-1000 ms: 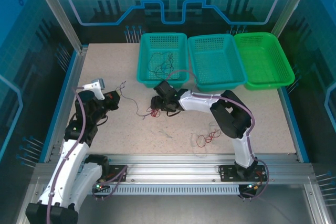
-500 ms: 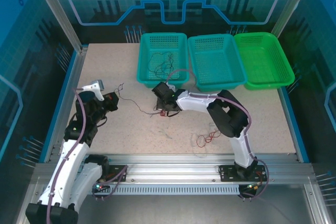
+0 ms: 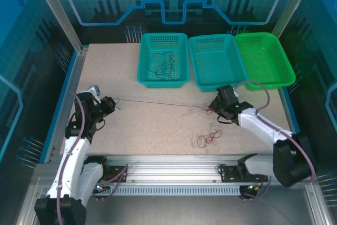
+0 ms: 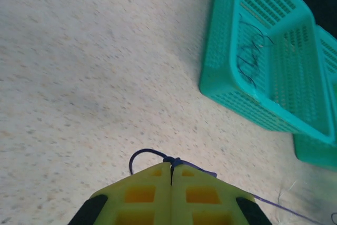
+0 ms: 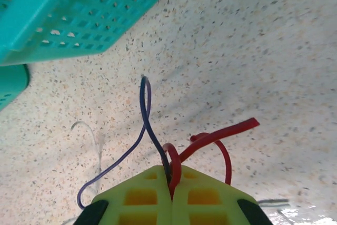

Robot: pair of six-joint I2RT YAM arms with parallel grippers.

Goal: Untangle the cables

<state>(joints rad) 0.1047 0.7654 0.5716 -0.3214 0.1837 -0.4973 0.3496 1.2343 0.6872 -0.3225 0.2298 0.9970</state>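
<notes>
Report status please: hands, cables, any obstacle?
Left hand shut on dark cable. Right hand shut on dark cable and red cable. Dark cable taut between hands. Loose red tangle lies nearby.

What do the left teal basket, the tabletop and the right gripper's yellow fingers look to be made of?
Left teal basket: probably moulded plastic, given its uniform colour and perforated grid walls.
Tabletop: speckled beige and matte, perhaps a stone-look laminate or composite.
Right gripper's fingers: yellow and matte with square recesses, likely moulded or printed plastic.

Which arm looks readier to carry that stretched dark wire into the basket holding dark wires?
Probably left: the left end effector pinches only the dark wire; the right end effector pinches a red wire too.
</notes>
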